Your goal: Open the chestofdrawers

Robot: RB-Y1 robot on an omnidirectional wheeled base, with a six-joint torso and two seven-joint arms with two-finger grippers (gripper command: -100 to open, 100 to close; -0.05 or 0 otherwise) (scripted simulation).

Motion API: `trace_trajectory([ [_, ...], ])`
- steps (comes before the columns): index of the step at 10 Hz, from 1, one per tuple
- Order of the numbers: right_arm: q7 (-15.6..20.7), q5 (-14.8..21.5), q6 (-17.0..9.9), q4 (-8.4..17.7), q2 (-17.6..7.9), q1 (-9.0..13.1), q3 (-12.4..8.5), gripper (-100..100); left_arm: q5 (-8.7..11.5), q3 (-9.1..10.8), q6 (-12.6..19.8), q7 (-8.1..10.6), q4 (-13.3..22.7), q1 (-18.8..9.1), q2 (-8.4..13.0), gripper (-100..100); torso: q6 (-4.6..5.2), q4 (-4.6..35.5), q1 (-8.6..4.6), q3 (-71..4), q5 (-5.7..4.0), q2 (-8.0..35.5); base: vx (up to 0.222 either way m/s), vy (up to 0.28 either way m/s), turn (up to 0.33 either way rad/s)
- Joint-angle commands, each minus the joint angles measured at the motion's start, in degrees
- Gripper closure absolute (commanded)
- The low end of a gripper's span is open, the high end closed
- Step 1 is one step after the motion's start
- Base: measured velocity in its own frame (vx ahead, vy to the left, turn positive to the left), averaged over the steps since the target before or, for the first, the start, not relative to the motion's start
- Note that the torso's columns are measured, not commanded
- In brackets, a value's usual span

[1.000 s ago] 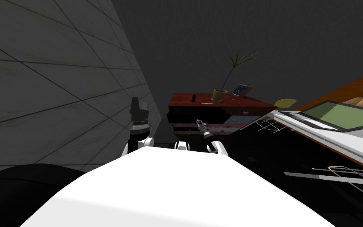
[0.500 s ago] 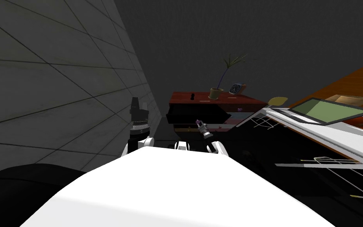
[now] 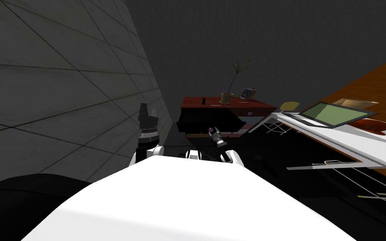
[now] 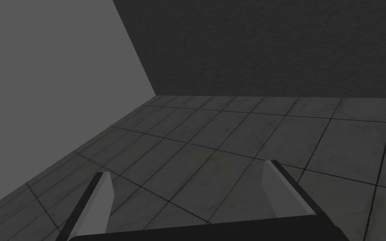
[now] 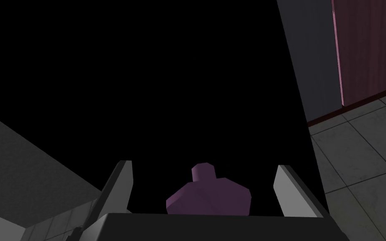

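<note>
The chest of drawers [image 3: 230, 109] has a dark red top and coloured drawer fronts, and stands ahead against the dark wall. Its upper left drawer [image 3: 209, 121] stands pulled out and shows black. My right gripper [image 3: 213, 132] is at that drawer's front. In the right wrist view its fingers [image 5: 123, 184] stand open around a purple knob [image 5: 209, 196], which sits close to the gripper's body [image 5: 203, 165] without being pressed. A dark pink drawer front [image 5: 368, 50] of the chest shows beyond. My left gripper [image 3: 147, 111] is raised by the tiled wall, open and empty [image 4: 188, 168].
On the chest stand a potted plant [image 3: 226, 97], a clock [image 3: 247, 92] and a small dark object [image 3: 204, 101]. A white desk [image 3: 347, 142] with a green-screened panel [image 3: 334, 114] reaches in from the right, with wire racks [image 3: 355, 180] below. The tiled wall [image 3: 62, 83] is close on the left.
The whole head picture has shifted: the chest looks smaller and farther and the desk has swung, so I have moved back. Both arms keep their pose.
</note>
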State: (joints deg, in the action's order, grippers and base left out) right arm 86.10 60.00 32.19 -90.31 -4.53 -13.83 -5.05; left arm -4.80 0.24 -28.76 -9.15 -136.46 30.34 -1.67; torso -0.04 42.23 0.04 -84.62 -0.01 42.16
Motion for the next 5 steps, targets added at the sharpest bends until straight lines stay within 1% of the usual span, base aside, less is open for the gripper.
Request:
trace_trajectory([
  [1,-4.1,0.8,-3.4,-1.6,-2.7,1.1,0.6,-100,0.0,0.0,0.0,0.0,0.0,0.0,0.0,0,0.0,0.0,0.01,-0.1,0.03,-0.2,-0.028,0.016,0.07],
  [3,-7.0,1.5,-6.0,-2.9,-4.9,2.1,1.1,-100,0.0,0.0,0.0,0.0,0.0,0.0,0.0,0,0.03,0.0,-0.01,0.0,0.03,0.0,-0.035,0.017,0.077],
  [4,-7.3,1.5,-6.0,-2.9,-4.9,2.1,1.1,-100,0.0,0.0,0.0,0.0,0.0,0.0,0.0,0,0.03,0.1,-0.03,0.1,0.03,0.1,-0.034,0.013,0.026],
  [5,-8.9,1.8,-7.3,-3.5,-6.1,2.5,1.3,-100,0.0,0.0,0.0,0.0,0.0,0.0,0.0,0,0.09,0.2,-0.06,0.1,0.05,0.3,-0.033,0.021,0.047],
])
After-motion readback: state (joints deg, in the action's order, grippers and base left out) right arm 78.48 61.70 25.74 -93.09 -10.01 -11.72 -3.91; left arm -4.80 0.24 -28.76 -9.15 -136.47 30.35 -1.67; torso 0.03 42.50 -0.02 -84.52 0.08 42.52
